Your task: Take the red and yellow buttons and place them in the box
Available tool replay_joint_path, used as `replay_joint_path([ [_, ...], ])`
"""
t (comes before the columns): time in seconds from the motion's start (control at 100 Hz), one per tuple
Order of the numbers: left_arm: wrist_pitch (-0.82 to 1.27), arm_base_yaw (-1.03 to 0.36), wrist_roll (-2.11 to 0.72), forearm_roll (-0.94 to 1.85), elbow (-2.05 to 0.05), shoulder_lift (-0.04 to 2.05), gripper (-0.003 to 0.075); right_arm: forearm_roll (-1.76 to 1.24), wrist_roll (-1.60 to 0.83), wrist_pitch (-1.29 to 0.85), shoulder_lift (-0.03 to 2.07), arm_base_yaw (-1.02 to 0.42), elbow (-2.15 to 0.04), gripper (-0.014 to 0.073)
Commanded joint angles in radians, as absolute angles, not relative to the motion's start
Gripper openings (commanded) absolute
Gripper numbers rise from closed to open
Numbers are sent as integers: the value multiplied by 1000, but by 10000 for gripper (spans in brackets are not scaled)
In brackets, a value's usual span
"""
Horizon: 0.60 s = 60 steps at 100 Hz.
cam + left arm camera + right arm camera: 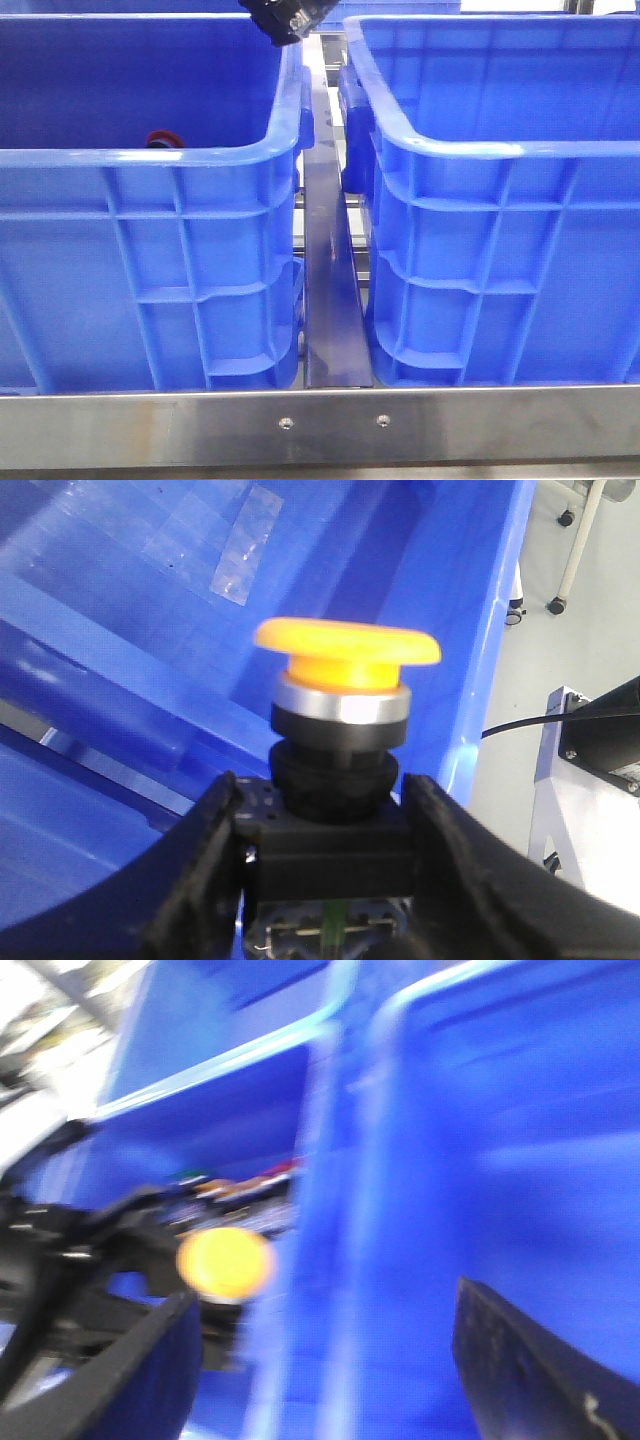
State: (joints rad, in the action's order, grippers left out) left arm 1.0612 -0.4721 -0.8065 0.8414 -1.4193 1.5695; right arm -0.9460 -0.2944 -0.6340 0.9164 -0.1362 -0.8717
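My left gripper (325, 792) is shut on the dark body of the yellow button (346, 652), whose orange-yellow cap stands upright above the fingers. In the front view the left gripper (285, 20) hangs at the top, over the right rim of the left blue crate (150, 155). A red button (161, 138) peeks over that crate's near rim, lying inside. The box (500, 150), the alike crate on the right, shows no contents from here. My right gripper (325, 1305) is open with nothing between its fingers; its blurred view catches the yellow button (225, 1260) held aloft.
A dark metal rail (335, 300) runs between the two crates. A steel frame bar (320, 425) crosses the front edge. Several small parts (240, 1185) lie in the left crate. White equipment with a black cable (590, 770) stands outside the crate wall.
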Motion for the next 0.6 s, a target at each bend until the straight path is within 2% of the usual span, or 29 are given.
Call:
replay_joint_path([
  [0.0,1040,-482,-808,905,-1445,1525,75,-1158,-416,-584,987,-167,-911,538],
  [0.18,1040,-482,-808,905,-1445,1525,75,-1422,-585,-609,1129,-224,-914,538],
  [0.33,1040,-482,-808,905,-1445,1525,75,-1575,-689,-709,1222,-244,-950,538],
  [0.59,1040,-482,-808,905,-1445,1525,75,-1593,-705,-764,1322,-300,-1009,538],
])
